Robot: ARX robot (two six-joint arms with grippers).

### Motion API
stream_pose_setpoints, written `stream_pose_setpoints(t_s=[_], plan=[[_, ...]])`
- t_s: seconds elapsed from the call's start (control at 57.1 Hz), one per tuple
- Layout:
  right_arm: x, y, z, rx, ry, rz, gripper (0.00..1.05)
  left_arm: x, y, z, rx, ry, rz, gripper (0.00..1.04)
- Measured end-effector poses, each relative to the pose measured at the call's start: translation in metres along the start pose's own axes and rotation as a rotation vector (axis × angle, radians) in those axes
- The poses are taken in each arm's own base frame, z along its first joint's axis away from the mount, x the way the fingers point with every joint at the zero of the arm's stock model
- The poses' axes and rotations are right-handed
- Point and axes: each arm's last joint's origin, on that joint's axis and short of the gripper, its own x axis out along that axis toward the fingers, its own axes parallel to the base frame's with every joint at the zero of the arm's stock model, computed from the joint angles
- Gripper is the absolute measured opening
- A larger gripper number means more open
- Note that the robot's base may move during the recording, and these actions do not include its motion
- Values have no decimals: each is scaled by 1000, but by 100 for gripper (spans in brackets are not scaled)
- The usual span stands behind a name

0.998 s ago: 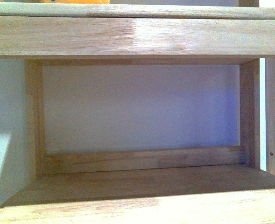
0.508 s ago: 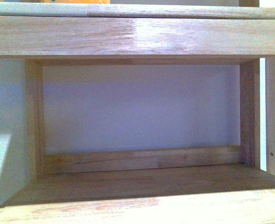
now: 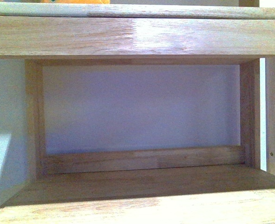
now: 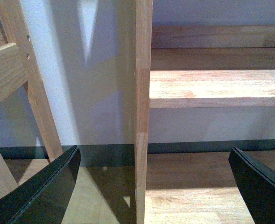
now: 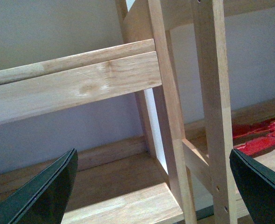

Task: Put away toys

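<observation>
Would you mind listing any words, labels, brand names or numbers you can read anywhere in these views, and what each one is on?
None: no readable text shows in any view.
The wooden shelf carries only bare grain.
The orange toy is a sliver at the front view's top edge, with no tag showing.
The red item behind the frame shows no print.

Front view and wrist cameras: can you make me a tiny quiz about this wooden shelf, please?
1. True or false: in the front view, a toy lies inside the open compartment of the pale wooden shelf.
2. In the right wrist view, the crumpled thing past the shelf's post is: A red, B green, C blue.
3. Fill in: the black left gripper and black right gripper both have jaws standing ____.
Key: 1 false; 2 A; 3 open.
</observation>
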Motion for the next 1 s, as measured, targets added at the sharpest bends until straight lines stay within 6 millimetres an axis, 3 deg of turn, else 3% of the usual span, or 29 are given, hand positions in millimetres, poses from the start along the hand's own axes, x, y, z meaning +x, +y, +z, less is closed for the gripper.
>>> stream_pose_setpoints(t_s=[0.193,0.263,0.35,0.525,0.806,0.998], plan=[[0,0,0,-14,30,28,96,0,0,0,0,0,0,99],[-4,-2,-5,-91,171,106,87,0,0,0,0,0,0,99],[-13,-1,-28,-138,271,145,73,0,0,0,0,0,1,99],[-23,-3,-63,-170,296,180,47,0,0,0,0,0,0,99],[-33,-11,-99,-186,301,182,6,0,0,0,0,0,0,99],[-38,-14,-115,-189,298,183,4,0,0,0,0,0,0,99]])
